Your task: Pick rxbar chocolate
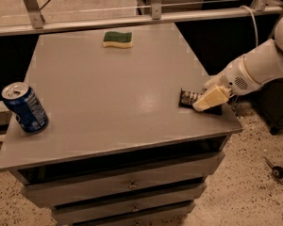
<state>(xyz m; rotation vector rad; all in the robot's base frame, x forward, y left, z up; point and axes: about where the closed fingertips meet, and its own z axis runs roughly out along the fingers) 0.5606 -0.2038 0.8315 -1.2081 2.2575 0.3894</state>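
**A:** We're at the desk (113,93), and all the action is at its front right corner. The rxbar chocolate (187,97) lies flat there, close to the right edge and a little back from the front edge, dark wrapper with white lettering facing up.

**B:** And the claw (208,100) is right on top of it! It comes in from beyond the right edge on the white arm (259,65), angled down towards the desk top, and its cream-coloured end lies across the right part of the bar.

**A:** So only the bar's left end shows clear of the claw, plus a dark sliver below it. Is the claw touching the wrapper?

**B:** It looks to be at least brushing it, but I can't say for sure. The bar sits flat on the desk, not lifted.

**A:** Clenched or released?

**B:** Neither: it's partly open, though whether the fingers are moving I cannot tell.

**A:** Elsewhere on the desk?

**B:** A green-and-yellow sponge (117,38) lies near the back edge, around its middle, well apart from the bar. A blue soda can (26,108) stands upright by the left edge, towards the front left corner, on the opposite side of the desk from the claw.

**A:** And the drawers (127,185) under the front edge are stacked below all of it.
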